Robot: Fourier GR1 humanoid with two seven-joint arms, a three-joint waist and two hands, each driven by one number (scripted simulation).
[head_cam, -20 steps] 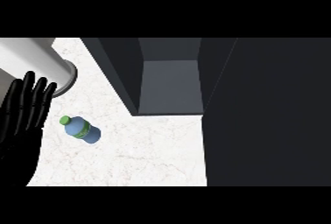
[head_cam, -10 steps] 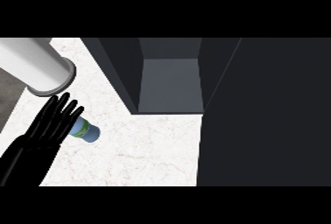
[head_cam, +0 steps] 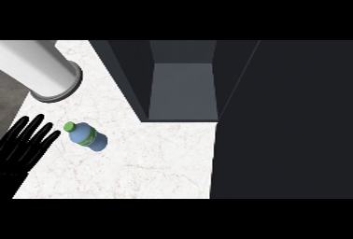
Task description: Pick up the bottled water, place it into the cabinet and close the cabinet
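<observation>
Nothing was done yet: the small blue green-capped plastic water bottle (head_cam: 87, 136) stood ungrasped on the white marble table (head_cam: 151, 158), beside the open-fingered black left hand (head_cam: 26, 144); the dark cabinet (head_cam: 183, 88) stood open.

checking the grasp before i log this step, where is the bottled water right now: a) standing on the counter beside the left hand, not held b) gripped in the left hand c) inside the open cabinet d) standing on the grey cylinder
a: the bottled water stands upright on the marble counter, just right of the left hand, whose fingers are straight and spread, not curled round it.
</observation>
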